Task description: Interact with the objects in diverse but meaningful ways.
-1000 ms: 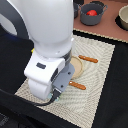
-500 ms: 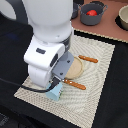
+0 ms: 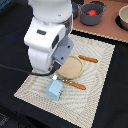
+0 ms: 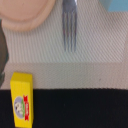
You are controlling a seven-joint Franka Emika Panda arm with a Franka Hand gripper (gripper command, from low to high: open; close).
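Observation:
The grey two-handled pot (image 3: 93, 14) stands at the back on the brown surface with the red tomato (image 3: 92, 11) inside it. The pale blue-white milk carton (image 3: 54, 90) lies on the woven mat's front part; a corner of it shows in the wrist view (image 4: 115, 4). The yellow butter box (image 4: 21, 100) lies at the mat's edge, partly on the black surface, and only the wrist view shows it. The arm's hand (image 3: 61, 54) hangs over the mat beside the tan plate. Its fingers are open and empty. The sausage stick is out of view.
The tan round plate (image 3: 70, 66) sits mid-mat, also in the wrist view (image 4: 27, 15). A wooden-handled knife (image 3: 89, 59) and fork (image 3: 75, 84) flank it; the fork's tines show in the wrist view (image 4: 69, 25). A pale bowl (image 3: 122, 17) stands at the back right.
The arm has risen and moved back from the mat's front edge. The milk carton, covered a second ago, now lies in the open. Nothing else has moved.

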